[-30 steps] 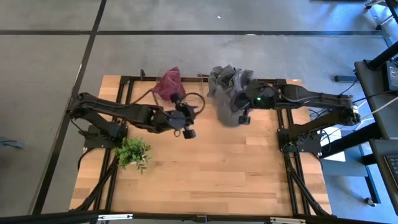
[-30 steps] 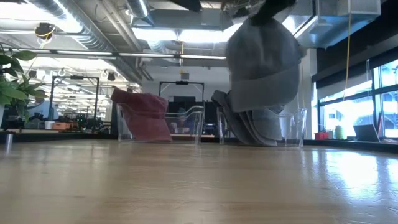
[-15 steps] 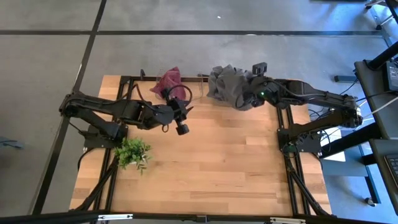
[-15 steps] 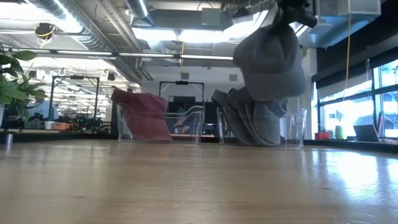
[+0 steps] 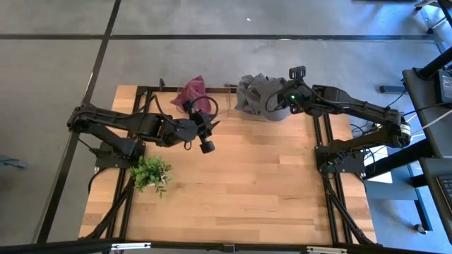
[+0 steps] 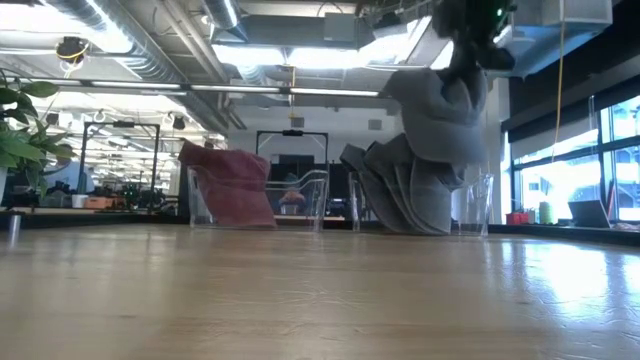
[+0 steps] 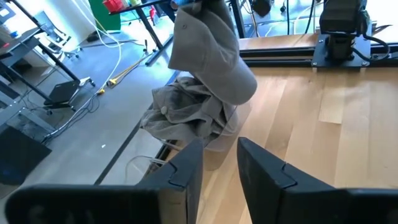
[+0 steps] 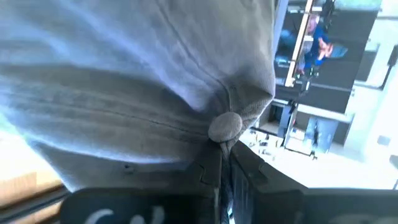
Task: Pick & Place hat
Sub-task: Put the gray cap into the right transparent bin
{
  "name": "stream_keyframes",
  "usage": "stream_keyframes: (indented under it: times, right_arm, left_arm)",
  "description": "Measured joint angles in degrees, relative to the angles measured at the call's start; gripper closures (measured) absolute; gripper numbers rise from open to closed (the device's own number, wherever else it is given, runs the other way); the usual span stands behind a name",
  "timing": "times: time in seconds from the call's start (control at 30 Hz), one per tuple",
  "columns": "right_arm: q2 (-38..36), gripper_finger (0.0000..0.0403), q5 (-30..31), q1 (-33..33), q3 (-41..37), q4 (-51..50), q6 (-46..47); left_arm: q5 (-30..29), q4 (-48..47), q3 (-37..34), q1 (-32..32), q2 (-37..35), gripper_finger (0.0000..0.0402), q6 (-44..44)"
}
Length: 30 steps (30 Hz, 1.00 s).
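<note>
Hat [image 6: 440,105] hangs from the right gripper [image 5: 280,106], jaws pinched shut on its crown by the top button [image 8: 225,126], over the grey pile [image 5: 253,95] at the table's [image 5: 240,183] far edge. Nearest, the plant [image 5: 150,171] stands at the table's left edge. Beyond it the left gripper [image 5: 205,137] sits over the boards, fingers [image 7: 186,165] slightly parted and holding nothing. Farther back, the red caps [image 5: 191,93] lie left of the grey pile.
</note>
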Motion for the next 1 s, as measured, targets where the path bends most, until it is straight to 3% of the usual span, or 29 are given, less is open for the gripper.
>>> stream_keyframes:
  times: [0.17,0.27,0.47,0.63,0.83,1.0]
  right_arm:
    - [0.0,0.0391,1.6,-3.1,-7.4,10.4,-3.8]
    - [0.0,0.0391,5.2,-4.5,-11.6,21.3,-10.3]
    - [0.0,0.0391,6.1,-7.6,-18.0,39.7,-26.2]
    - [0.0,0.0391,6.1,-9.5,-20.8,41.8,-31.7]
    - [0.0,0.0391,0.8,-11.5,-24.2,41.5,-37.7]
    - [0.0,0.0391,3.4,-13.9,-25.4,42.1,-43.2]
  left_arm:
    - [0.0,0.0,0.0,0.0,0.0,0.0311,0.0]
    - [0.1,0.0,0.0,0.0,0.0,0.0310,0.0]
    - [2.3,0.0,0.0,0.0,0.0,0.0308,-0.1]
    - [4.8,0.0,0.0,-0.1,0.0,0.0311,-0.7]
    - [4.9,0.0,0.0,-0.6,0.0,0.0307,-0.9]
    - [4.9,0.0,0.0,-0.6,0.1,0.0310,-1.0]
